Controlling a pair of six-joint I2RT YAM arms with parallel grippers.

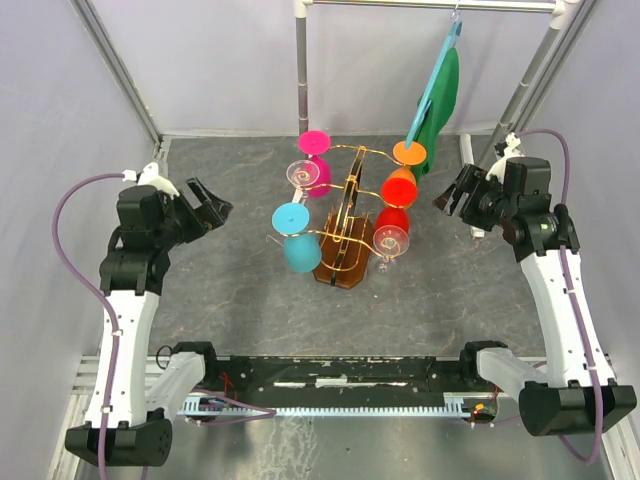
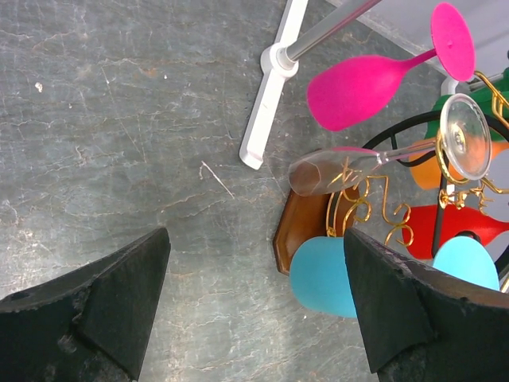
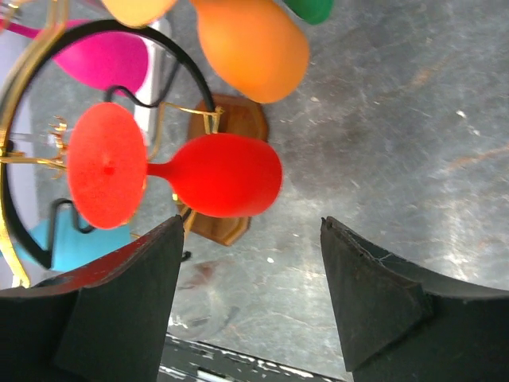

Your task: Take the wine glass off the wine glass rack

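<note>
The wine glass rack (image 1: 340, 262) stands mid-table, with a brown wooden base and gold wire arms. Glasses hang upside down on it: magenta (image 1: 314, 160), clear (image 1: 300, 177) and cyan (image 1: 298, 246) on the left, orange (image 1: 403, 172) and red (image 1: 392, 214) on the right. Another clear glass (image 1: 390, 243) is at the near right. My left gripper (image 1: 210, 211) is open and empty left of the rack. In its wrist view (image 2: 256, 239) the cyan glass (image 2: 322, 274) sits by the right finger. My right gripper (image 1: 452, 195) is open and empty right of the rack. Its wrist view (image 3: 251, 223) faces the red glass (image 3: 223, 175).
A grey metal clothes rail (image 1: 430, 6) spans the back, with its post (image 1: 302, 70) and white foot (image 2: 266, 103) behind the rack. A green cloth on a blue hanger (image 1: 438, 95) hangs near the orange glass. Grey walls close in both sides.
</note>
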